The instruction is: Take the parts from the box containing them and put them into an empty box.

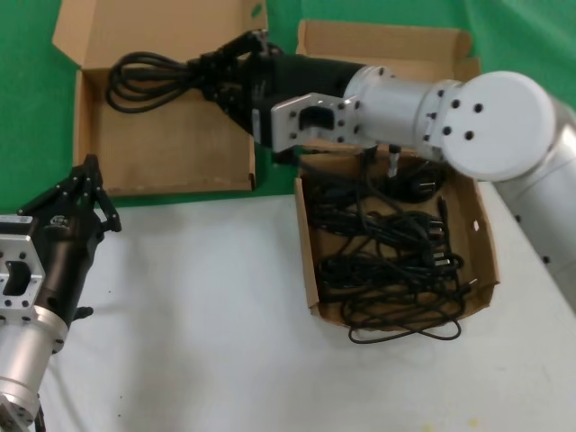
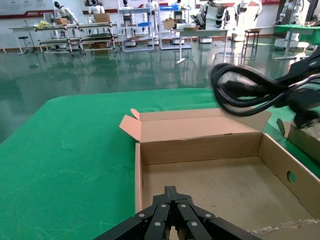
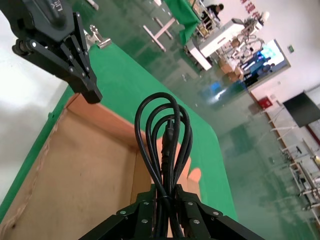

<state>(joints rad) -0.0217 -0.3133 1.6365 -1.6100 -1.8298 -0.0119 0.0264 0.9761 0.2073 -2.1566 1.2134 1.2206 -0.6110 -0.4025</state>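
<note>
A looped black cable bundle (image 1: 148, 76) hangs over the back of the empty box (image 1: 171, 148), with my right gripper (image 1: 211, 76) shut on its near end. In the right wrist view the loops (image 3: 162, 130) stick out from between the closed fingers (image 3: 165, 192), above the box floor (image 3: 75, 170). More cables (image 1: 396, 261) lie tangled in the squarer box (image 1: 486, 243) at the right. My left gripper (image 1: 90, 171) is shut and holds nothing. It sits by the empty box's front left corner, and its own view shows its tips (image 2: 171, 192) at the box wall (image 2: 137, 170), with the held bundle (image 2: 250, 92) beyond.
One cable loop (image 1: 405, 335) spills over the full box's front wall onto the white table (image 1: 207, 297). Both boxes have open lids standing at the back, on green cloth (image 1: 27, 108). My right arm (image 1: 405, 108) spans the gap between the boxes.
</note>
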